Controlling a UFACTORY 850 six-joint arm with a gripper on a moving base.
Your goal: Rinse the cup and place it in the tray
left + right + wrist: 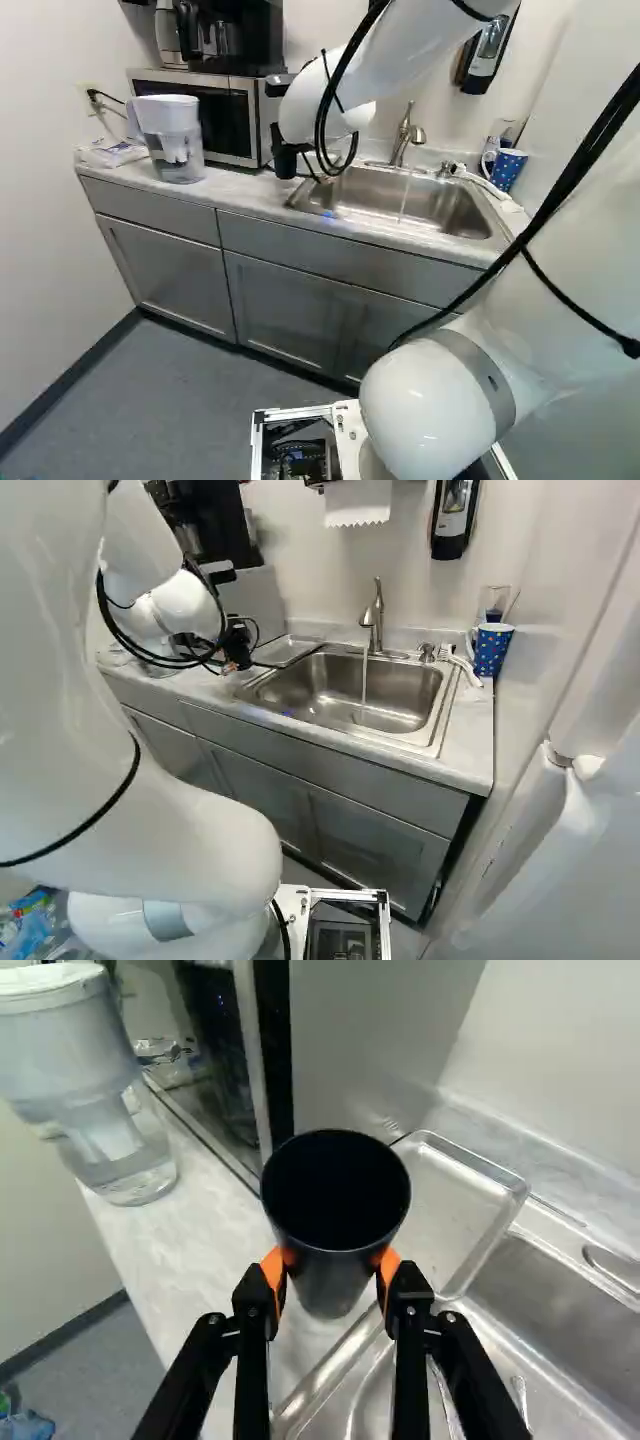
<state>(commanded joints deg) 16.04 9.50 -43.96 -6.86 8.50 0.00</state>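
At the left of the right base view my gripper hangs by the counter's left part, left of the sink. In the wrist view the gripper is shut on a black cup, its orange pads pressing both sides. The cup's dark open mouth faces the wrist camera; its inside is too dark to read. Just beyond the cup lies a metal tray, beside the sink. A thin stream of water runs from the faucet into the sink.
A water pitcher and a microwave stand left of the gripper. A blue dotted mug and a white brush are at the counter's right end. Metal utensils lie below the gripper. A soap dispenser hangs on the wall.
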